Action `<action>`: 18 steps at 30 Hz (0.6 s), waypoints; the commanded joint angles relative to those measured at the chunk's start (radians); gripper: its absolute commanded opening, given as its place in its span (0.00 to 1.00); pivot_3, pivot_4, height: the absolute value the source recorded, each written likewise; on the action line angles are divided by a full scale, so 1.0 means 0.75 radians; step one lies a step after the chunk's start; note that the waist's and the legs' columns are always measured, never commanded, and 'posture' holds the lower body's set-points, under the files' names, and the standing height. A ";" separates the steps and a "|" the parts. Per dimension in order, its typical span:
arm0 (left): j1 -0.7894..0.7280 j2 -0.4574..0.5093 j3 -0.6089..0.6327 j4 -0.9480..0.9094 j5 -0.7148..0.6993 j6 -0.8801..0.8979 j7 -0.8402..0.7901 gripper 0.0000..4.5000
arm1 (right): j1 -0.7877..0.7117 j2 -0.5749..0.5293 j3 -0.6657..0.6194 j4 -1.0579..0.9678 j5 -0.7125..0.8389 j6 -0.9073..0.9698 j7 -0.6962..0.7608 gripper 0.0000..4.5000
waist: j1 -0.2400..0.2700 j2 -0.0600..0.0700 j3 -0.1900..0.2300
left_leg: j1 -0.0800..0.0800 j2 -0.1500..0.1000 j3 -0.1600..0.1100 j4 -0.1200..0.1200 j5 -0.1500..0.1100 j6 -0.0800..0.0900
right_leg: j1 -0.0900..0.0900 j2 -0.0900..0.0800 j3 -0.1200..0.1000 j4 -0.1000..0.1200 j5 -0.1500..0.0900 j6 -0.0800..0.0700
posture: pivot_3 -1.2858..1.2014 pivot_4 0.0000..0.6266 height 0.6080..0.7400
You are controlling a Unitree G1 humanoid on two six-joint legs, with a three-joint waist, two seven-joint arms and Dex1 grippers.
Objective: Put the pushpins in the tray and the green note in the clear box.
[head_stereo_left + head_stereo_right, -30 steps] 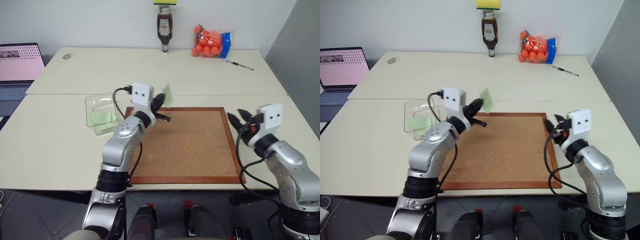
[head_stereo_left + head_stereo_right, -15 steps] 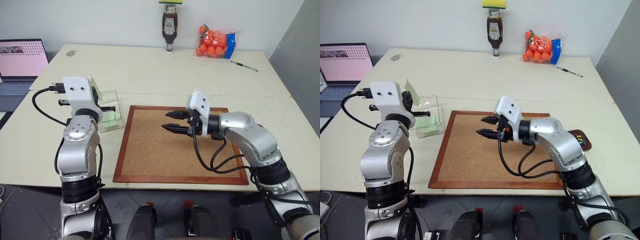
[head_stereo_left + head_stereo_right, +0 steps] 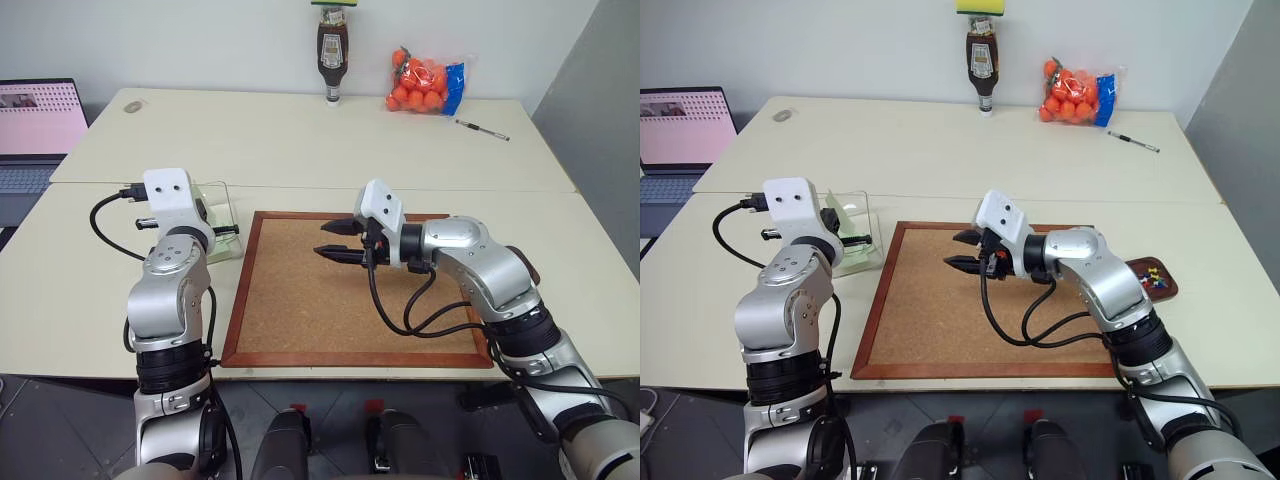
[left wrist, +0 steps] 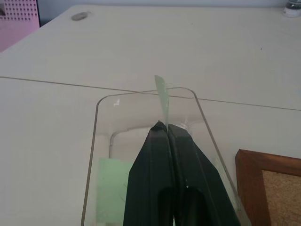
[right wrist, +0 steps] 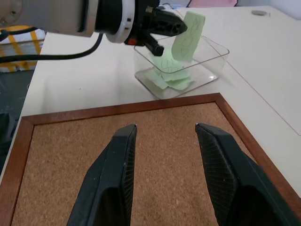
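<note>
The left gripper (image 4: 163, 126) pinches the green note (image 5: 188, 36) over the clear box (image 5: 214, 63) — the drop seems next, needing only a release. The right gripper (image 5: 162, 136) hangs half-open over the corkboard (image 3: 300, 310); pushpins (image 3: 1152, 277) sit in the tray (image 3: 1166, 290), far right.

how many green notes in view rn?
At least 3: one green note pinched upright in the left gripper over the clear box, and at least two lying overlapped on the box floor. More may be hidden under that pile.
</note>
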 commanded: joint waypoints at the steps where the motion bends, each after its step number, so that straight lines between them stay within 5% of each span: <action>1: -0.014 0.003 0.019 -0.043 0.013 0.018 0.024 0.08 | -0.050 0.019 -0.062 -0.001 -0.018 -0.042 -0.039 0.47 | 0.000 0.000 0.000 | 0.000 0.000 0.000 0.000 0.000 0.000 | 0.000 0.000 0.000 0.000 0.000 0.000 | 0.52 0.24 1.00; 18: 0.011 0.027 -0.020 -0.121 0.051 0.001 0.034 0.86 | -0.036 0.049 -0.076 -0.005 -0.012 -0.033 -0.048 0.47 | 0.000 0.000 0.000 | 0.000 0.000 0.000 0.000 0.000 0.000 | 0.000 -0.001 0.000 0.001 0.001 -0.002 | 0.52 0.24 1.00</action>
